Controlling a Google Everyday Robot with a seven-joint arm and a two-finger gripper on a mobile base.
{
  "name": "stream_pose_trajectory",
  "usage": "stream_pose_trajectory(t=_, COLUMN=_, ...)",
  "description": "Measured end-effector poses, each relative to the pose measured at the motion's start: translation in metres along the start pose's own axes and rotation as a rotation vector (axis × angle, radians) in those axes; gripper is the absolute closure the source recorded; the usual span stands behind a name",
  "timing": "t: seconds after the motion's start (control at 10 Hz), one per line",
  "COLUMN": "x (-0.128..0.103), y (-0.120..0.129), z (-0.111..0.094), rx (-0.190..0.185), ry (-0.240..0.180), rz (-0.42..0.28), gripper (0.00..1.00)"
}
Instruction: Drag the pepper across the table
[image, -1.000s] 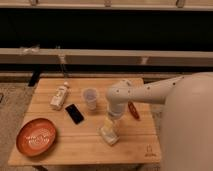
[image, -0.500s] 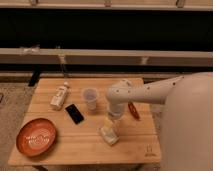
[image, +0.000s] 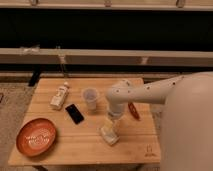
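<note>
Gripper (image: 113, 121) is hanging low over the table (image: 80, 144), right above a pale packet (image: 109, 135); can't make out its grip. Pepper (image: 133, 110) is lying just beside it, near the right edge.

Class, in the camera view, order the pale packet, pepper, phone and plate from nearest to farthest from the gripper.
1. Pale packet, just below the gripper.
2. Pepper, right of it.
3. Phone, left of it.
4. Plate, far front left.
</note>
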Motion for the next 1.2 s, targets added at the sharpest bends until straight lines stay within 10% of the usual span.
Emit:
stream_pose_trajectory(t=0.7, x=0.052, y=-0.104, z=-0.022, rx=0.169, ry=0.078, rz=0.19, gripper=0.2)
stream_pose_trajectory(t=1.2, x=0.07, y=-0.139, z=-0.008, rx=0.169, ry=0.074, rz=0.292, gripper=0.2)
